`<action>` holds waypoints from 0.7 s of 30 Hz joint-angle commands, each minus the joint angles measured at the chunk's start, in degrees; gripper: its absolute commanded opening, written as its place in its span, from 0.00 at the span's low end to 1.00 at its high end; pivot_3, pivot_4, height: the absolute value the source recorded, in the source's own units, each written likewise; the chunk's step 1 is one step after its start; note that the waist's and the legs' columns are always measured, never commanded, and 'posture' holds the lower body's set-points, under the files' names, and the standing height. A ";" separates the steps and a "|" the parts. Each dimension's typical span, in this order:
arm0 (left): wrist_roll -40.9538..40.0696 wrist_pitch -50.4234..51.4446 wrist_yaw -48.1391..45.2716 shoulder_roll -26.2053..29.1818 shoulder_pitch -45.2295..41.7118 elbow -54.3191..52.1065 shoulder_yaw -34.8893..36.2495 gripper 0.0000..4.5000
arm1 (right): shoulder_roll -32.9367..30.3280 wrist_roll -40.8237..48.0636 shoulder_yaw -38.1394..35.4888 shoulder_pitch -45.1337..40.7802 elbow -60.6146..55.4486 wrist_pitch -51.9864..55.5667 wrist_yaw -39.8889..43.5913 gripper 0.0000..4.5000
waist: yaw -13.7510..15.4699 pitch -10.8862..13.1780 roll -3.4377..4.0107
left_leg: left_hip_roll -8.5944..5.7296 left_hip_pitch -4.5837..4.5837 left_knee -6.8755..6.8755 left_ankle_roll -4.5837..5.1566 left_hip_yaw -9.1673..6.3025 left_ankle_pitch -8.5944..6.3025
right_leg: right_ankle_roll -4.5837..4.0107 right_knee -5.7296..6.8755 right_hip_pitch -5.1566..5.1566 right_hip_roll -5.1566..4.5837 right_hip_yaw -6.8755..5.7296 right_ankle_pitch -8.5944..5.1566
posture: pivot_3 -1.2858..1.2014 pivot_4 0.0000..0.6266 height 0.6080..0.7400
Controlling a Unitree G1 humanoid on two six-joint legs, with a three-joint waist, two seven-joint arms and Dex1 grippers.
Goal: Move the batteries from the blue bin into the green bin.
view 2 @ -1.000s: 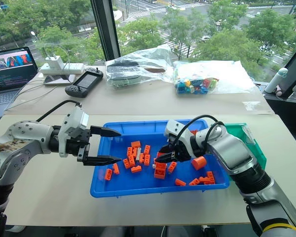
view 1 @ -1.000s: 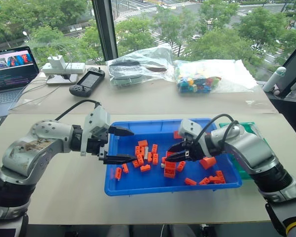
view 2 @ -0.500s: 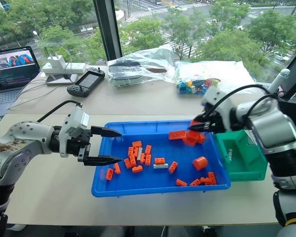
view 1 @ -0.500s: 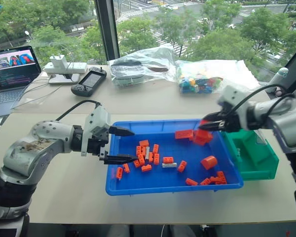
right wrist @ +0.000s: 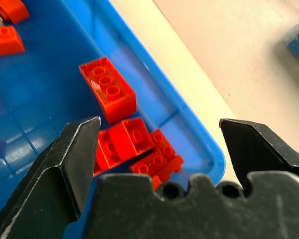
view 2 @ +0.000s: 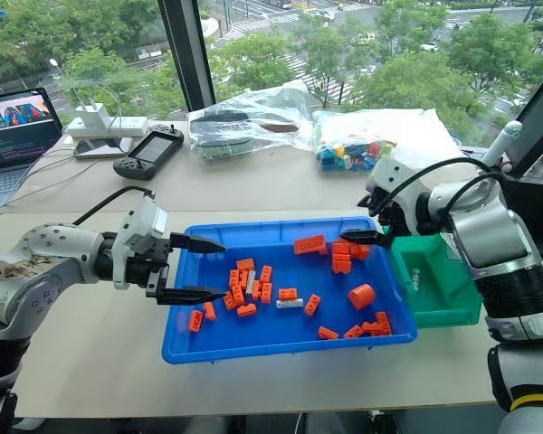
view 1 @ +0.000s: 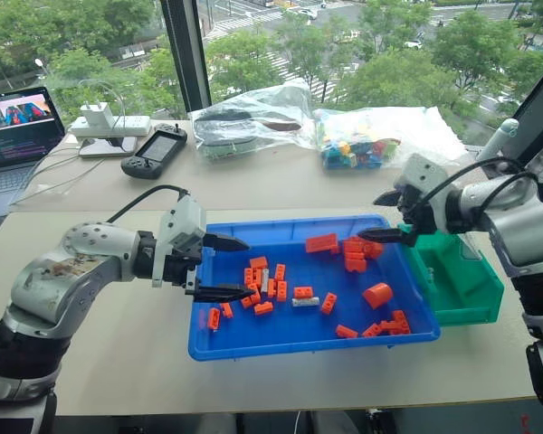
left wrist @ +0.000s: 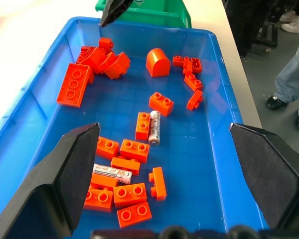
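The blue bin [view 1: 219,342] sits in the middle of the table, strewn with orange bricks. One of the batteries [view 1: 305,302] lies near the bin's centre, and a second battery [left wrist: 112,172] rests among the bricks on the bin's left side. To the right stands the green bin [view 1: 485,303], with a small silvery piece [view 2: 414,280] on its floor. My left gripper [view 1: 244,268] hovers open over the blue bin's left edge, empty. My right gripper [view 1: 383,217] is open and empty above the blue bin's far right corner, over a cluster of orange bricks [right wrist: 132,139].
A fat orange cylinder piece [view 1: 377,295] lies at the right of the blue bin. Behind it are two plastic bags [view 1: 253,117], a handheld controller [view 1: 158,150], a power strip [view 1: 109,125] and a laptop [view 1: 18,127]. A person's legs [left wrist: 294,74] stand beside the table.
My right gripper rose from the blue bin's middle to its far right corner, carrying orange bricks, then opened. Those bricks now lie in that corner. The left gripper stayed put.
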 commanded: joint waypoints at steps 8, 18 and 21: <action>0.22 -0.49 -0.18 0.74 -0.47 -0.85 0.39 1.00 | 8.02 6.60 6.87 4.20 -17.26 11.00 -1.82 1.00 | -0.06 0.00 -0.01 | -0.02 0.01 0.02 0.00 -0.07 0.00 | 0.00 0.00 0.03 0.01 -0.03 0.00 | 0.52 0.24 0.89; 0.36 -0.41 0.07 1.26 0.04 -1.32 0.52 1.00 | 11.28 2.47 11.03 5.57 -12.00 7.26 -5.17 0.55 | 0.23 0.00 0.00 | -0.04 0.00 0.04 0.00 -0.07 0.00 | 0.00 0.01 0.03 0.00 -0.03 0.00 | 0.52 0.24 0.89; 0.44 -0.48 0.11 1.33 0.08 -1.35 0.51 1.00 | 12.61 1.90 11.69 5.94 -11.73 7.05 -5.47 0.55 | 0.17 0.00 0.00 | -0.03 0.00 0.04 0.00 -0.07 0.00 | 0.00 0.01 0.03 0.01 -0.03 0.00 | 0.52 0.24 0.89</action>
